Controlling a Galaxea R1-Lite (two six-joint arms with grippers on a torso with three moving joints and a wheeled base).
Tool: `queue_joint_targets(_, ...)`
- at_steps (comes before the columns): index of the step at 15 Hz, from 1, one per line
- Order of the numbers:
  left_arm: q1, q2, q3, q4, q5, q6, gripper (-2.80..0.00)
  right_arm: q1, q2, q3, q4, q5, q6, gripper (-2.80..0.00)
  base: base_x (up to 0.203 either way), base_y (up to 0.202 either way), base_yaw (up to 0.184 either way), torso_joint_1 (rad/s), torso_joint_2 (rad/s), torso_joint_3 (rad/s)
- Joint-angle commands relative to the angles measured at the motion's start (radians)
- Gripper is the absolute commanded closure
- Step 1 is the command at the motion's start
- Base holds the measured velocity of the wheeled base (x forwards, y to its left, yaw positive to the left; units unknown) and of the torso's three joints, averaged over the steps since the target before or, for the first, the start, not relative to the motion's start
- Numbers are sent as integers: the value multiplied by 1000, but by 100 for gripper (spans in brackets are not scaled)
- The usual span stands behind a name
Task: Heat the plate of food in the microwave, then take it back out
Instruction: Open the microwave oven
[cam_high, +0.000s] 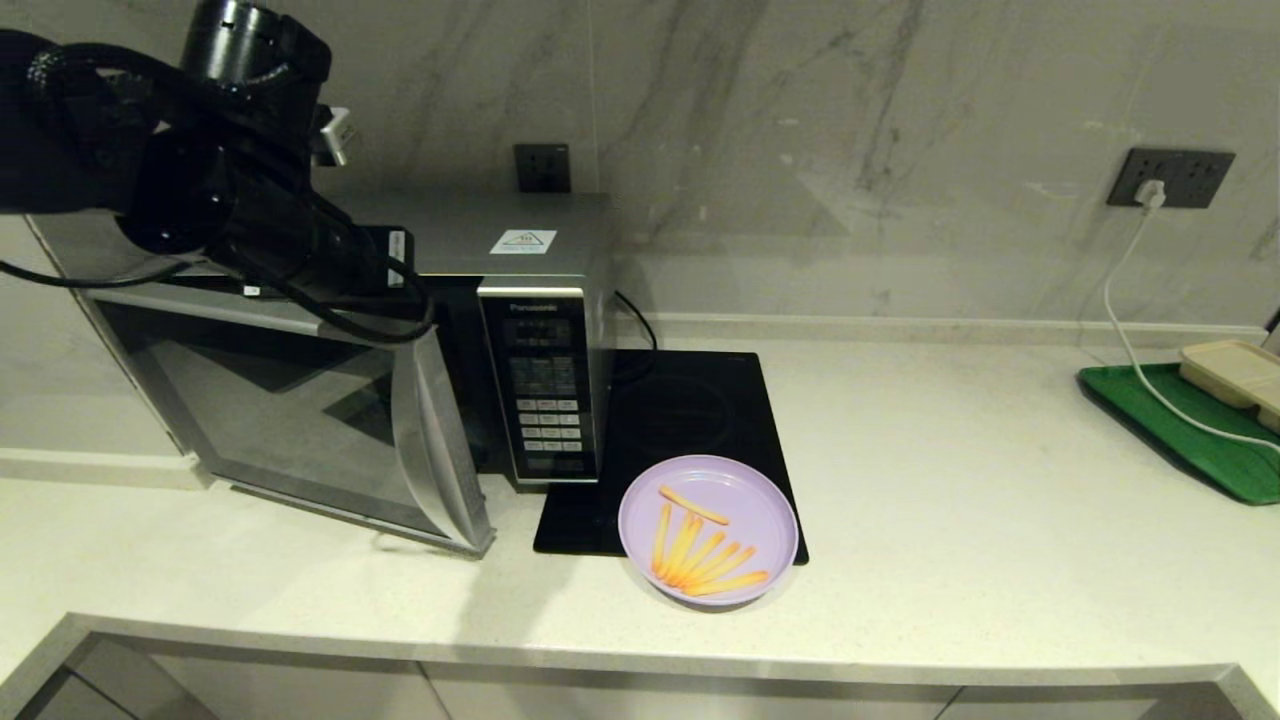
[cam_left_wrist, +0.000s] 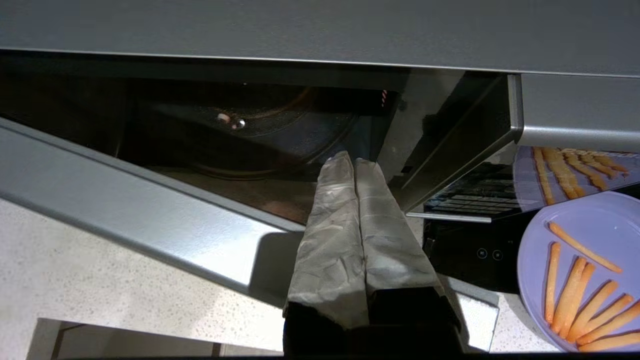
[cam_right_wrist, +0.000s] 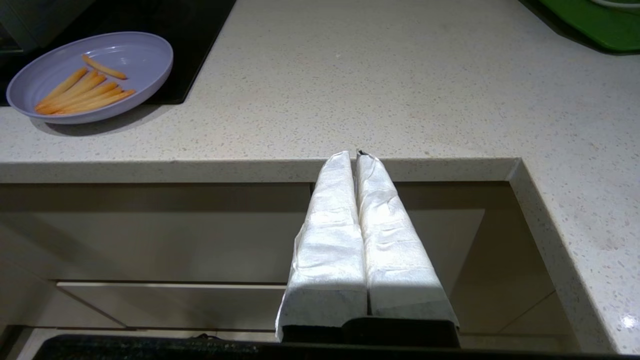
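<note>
Lilac plate of food sat on the surface's hob edge, right of your left pincer — tips together, empty, at the microwave door's open gap — so your left arm was nearer, the right pincer also together.

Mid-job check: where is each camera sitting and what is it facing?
Head: looks down at the counter, microwave with its door ajar, plate of food; left arm shows.
Left wrist: behind the shut left gripper, facing the microwave's opening.
Right wrist: behind the shut right gripper, below the counter edge.
All three share the plate.
</note>
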Motion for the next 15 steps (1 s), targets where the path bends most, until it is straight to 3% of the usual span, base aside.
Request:
queue_joint_targets(1, -5, 14, 9, 3, 4, -3, 0, 1, 1, 0, 1, -1, 1, 0, 0, 0, 0, 0, 0, 0)
queue_joint_targets(4, -5, 13, 32, 33, 23, -13, 0, 1, 1, 0, 1, 1, 1, 0, 0, 0, 0, 0, 0, 0)
queue_joint_targets(7, -9, 5, -1, 195, 164, -28, 0, 0, 1, 0, 1, -1, 1, 0, 0, 0, 0, 0, 0, 0)
queue_joint_targets(9, -7, -35, -18, 306, 232, -82, 0, 1, 1, 0, 1, 0, 1, 0, 0, 0, 0, 0, 0, 0)
queue_joint_targets(12, 33, -138, -14, 414, 245, -125, 0, 1, 1, 0, 1, 1, 1, 0, 0, 0, 0, 0, 0, 0)
queue_joint_targets(15, 32, -167, 2, 431, 245, -136, 0, 1, 1, 0, 1, 1, 1, 0, 0, 0, 0, 0, 0, 0)
